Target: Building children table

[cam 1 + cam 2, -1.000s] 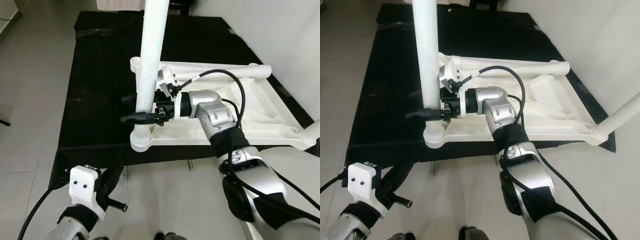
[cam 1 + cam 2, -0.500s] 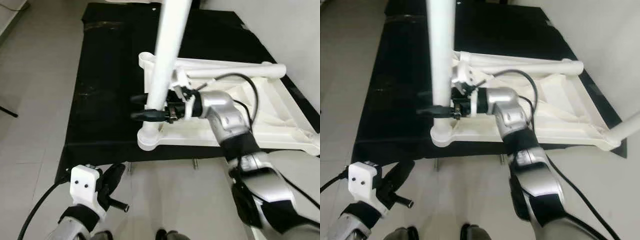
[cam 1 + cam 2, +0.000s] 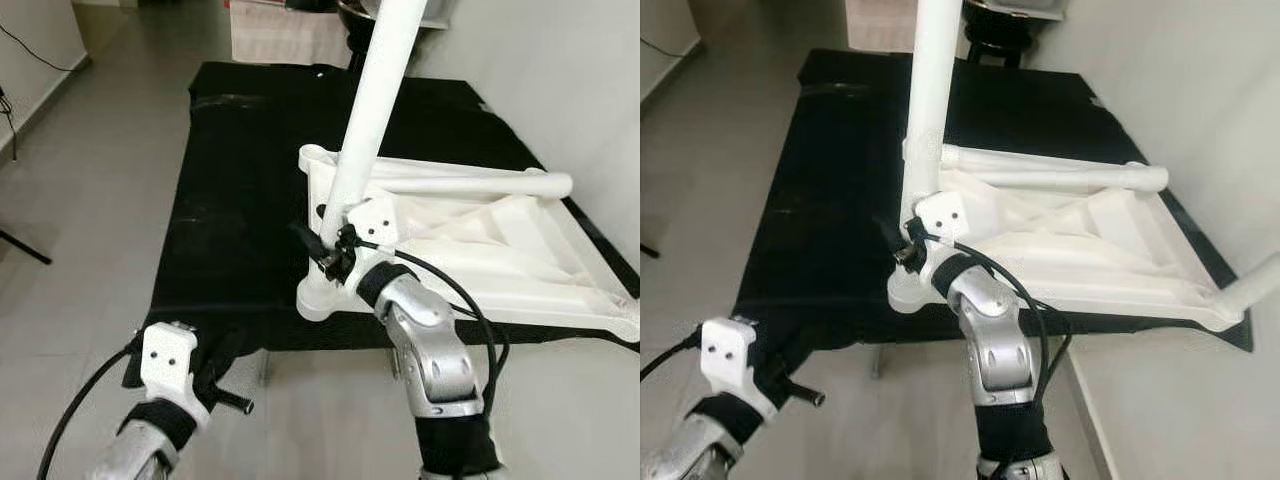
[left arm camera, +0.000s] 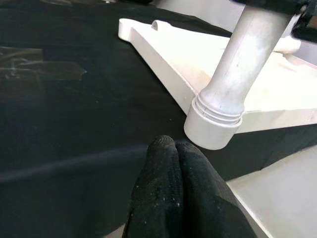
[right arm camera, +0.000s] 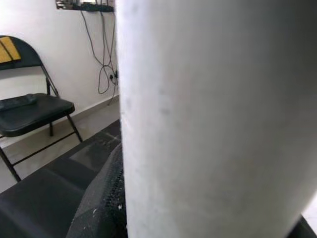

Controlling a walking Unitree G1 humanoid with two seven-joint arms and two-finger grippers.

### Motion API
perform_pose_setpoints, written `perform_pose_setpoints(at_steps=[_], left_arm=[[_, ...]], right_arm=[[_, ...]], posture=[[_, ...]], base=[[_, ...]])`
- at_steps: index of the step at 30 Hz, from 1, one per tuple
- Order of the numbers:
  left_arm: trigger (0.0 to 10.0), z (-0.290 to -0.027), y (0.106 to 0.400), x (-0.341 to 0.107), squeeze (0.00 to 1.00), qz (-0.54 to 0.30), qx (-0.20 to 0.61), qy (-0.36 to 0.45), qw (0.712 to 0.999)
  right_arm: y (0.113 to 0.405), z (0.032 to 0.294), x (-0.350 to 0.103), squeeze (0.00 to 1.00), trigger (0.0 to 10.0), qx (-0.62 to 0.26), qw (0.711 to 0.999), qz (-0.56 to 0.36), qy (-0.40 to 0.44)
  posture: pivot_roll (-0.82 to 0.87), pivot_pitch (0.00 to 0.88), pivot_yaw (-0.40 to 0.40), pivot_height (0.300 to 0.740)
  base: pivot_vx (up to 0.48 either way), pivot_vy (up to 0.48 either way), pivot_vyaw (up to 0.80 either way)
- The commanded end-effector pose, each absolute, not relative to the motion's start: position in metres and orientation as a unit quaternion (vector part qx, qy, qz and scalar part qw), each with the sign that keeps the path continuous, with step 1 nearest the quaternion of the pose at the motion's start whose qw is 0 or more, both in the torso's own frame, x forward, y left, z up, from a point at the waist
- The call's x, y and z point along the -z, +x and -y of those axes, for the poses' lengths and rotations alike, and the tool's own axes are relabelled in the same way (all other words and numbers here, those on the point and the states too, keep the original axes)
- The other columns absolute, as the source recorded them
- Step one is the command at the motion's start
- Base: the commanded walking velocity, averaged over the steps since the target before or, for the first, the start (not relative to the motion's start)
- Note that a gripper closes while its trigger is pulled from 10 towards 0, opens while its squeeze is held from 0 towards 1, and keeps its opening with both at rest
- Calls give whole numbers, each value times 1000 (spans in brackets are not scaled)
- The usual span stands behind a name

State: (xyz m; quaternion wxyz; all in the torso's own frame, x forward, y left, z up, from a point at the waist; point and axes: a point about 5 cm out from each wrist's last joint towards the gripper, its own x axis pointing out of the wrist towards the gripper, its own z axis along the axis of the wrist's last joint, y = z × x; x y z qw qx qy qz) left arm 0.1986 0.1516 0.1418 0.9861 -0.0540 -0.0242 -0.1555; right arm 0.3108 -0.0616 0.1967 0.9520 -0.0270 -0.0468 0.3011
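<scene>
The white children's table [image 3: 500, 260] lies upside down on a black cloth-covered platform [image 3: 230, 200]. One white leg [image 3: 365, 120] stands upright in the near-left corner socket [image 4: 215, 124]. My right gripper [image 3: 324, 246] is shut on this leg just above the socket, with the arm reaching in from the near side. In the right wrist view the leg [image 5: 213, 114] sits against a black finger [image 5: 101, 203]. My left gripper [image 4: 173, 146] hangs low at the platform's near edge, fingers pressed together and holding nothing. It is a short way from the socket.
A second leg [image 3: 470, 183] lies along the table's far edge, and another leg [image 3: 1250, 280] sticks out at the near-right corner. A white wall runs along the right. Grey tiled floor [image 3: 90, 200] lies to the left. A black folding chair [image 5: 29, 106] stands by a wall.
The camera has shifted and pulled back. My right arm has swung from the leg's right side round to its near side, still clasped on it. The left gripper stays low.
</scene>
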Motion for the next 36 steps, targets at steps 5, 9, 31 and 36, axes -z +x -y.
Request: perform_pose_setpoints(at_steps=[5,9,31,36], left_arm=[[10000,-154,200,-138,0,22,147,-51,988],[10000,-153,202,-137,0,22,154,-53,986],[10000,-141,186,-145,0,23,160,-65,985],[10000,-139,177,-148,0,18,161,-69,984]], right_arm=[[302,54,-153,0,10000,-290,952,-90,-30],[297,48,-162,1000,10000,-314,946,-82,0],[321,32,-231,0,10000,-726,685,31,-60],[332,30,-242,0,10000,-742,666,39,-61]], posture=[[-142,124,-142,740],[-145,125,-142,740],[-88,221,-172,740],[-67,262,-167,740]], base=[[0,0,0],[0,0,0],[0,0,0],[0,0,0]])
